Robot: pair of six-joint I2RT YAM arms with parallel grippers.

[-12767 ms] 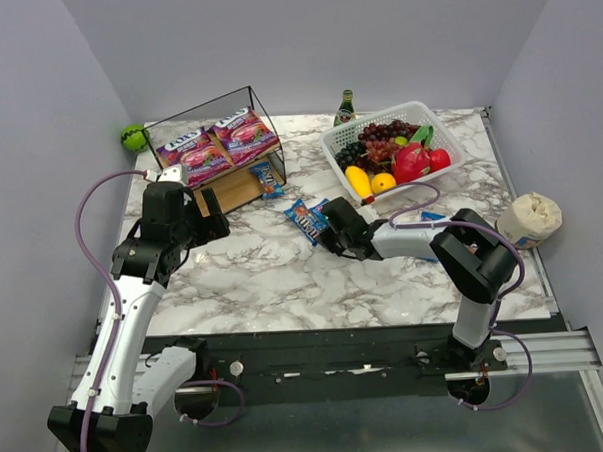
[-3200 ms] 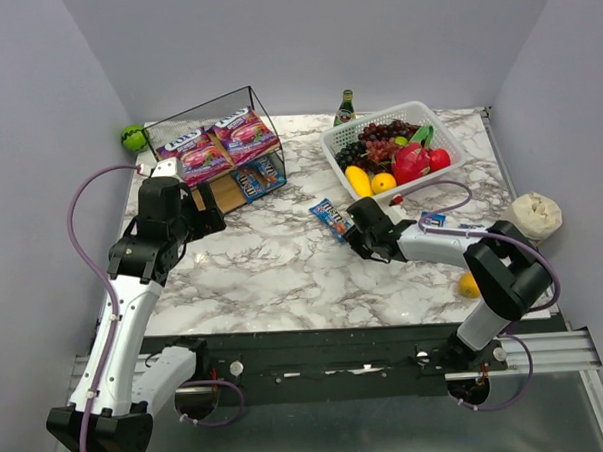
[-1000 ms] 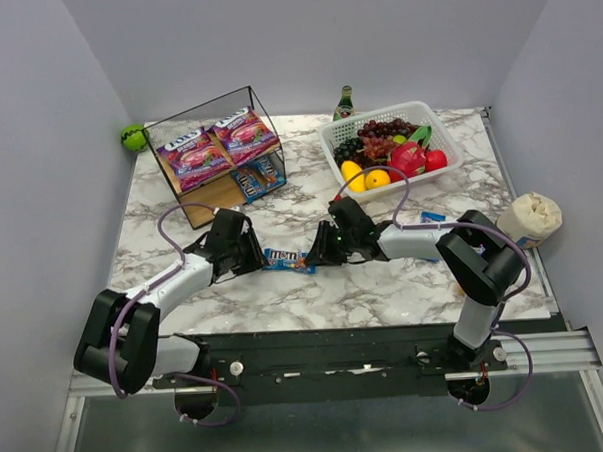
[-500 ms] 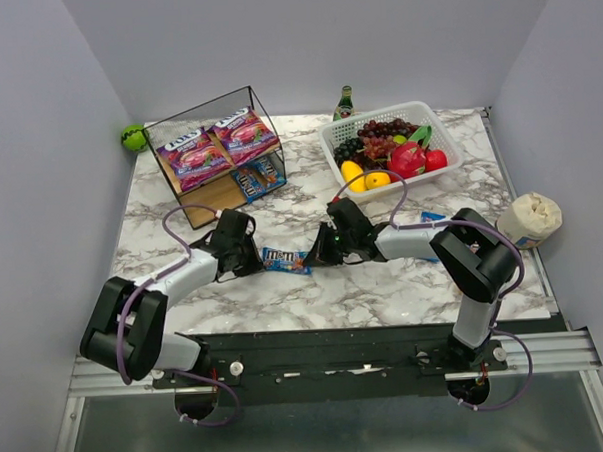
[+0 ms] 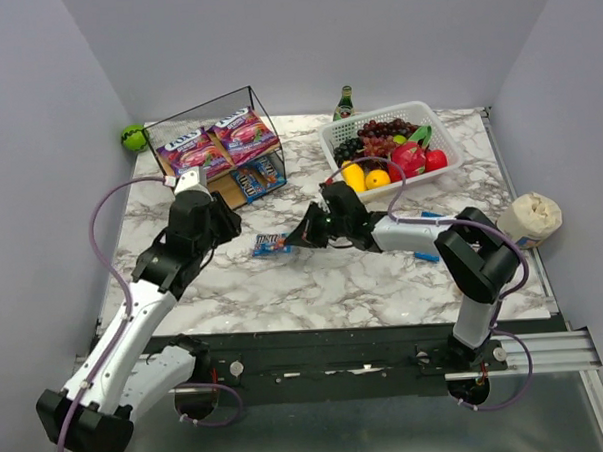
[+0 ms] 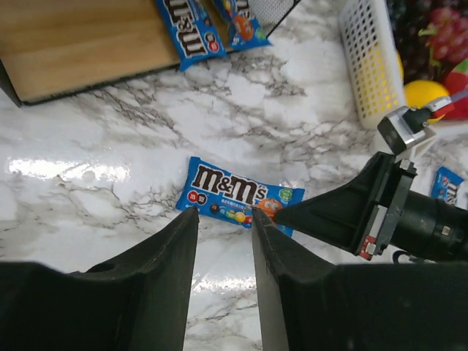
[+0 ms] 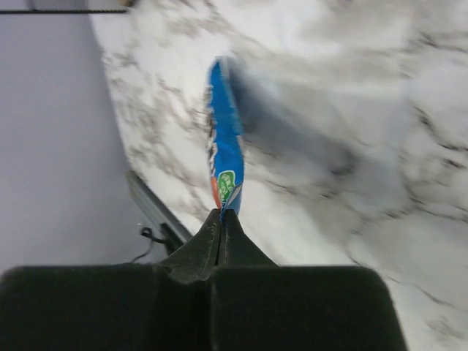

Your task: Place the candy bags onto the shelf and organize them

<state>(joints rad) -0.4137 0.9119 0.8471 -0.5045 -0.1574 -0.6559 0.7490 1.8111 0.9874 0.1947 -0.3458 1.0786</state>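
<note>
My right gripper is shut on the right end of a blue candy packet, held low over the marble. My left gripper hovers open just left of and above that packet, with nothing between its fingers. The black wire shelf stands at the back left. Two purple candy bags lie on its top board. Blue packets lie on its lower board. Another blue packet lies beside the right arm.
A white lattice basket of fruit sits at the back right, with a green bottle behind it. A green ball lies left of the shelf. A white paper-wrapped cup stands at the right edge.
My left arm has lifted and drawn back from the packet toward the shelf, jaws apart. The right gripper has kept its pinch and carried the packet a little left and farther back.
</note>
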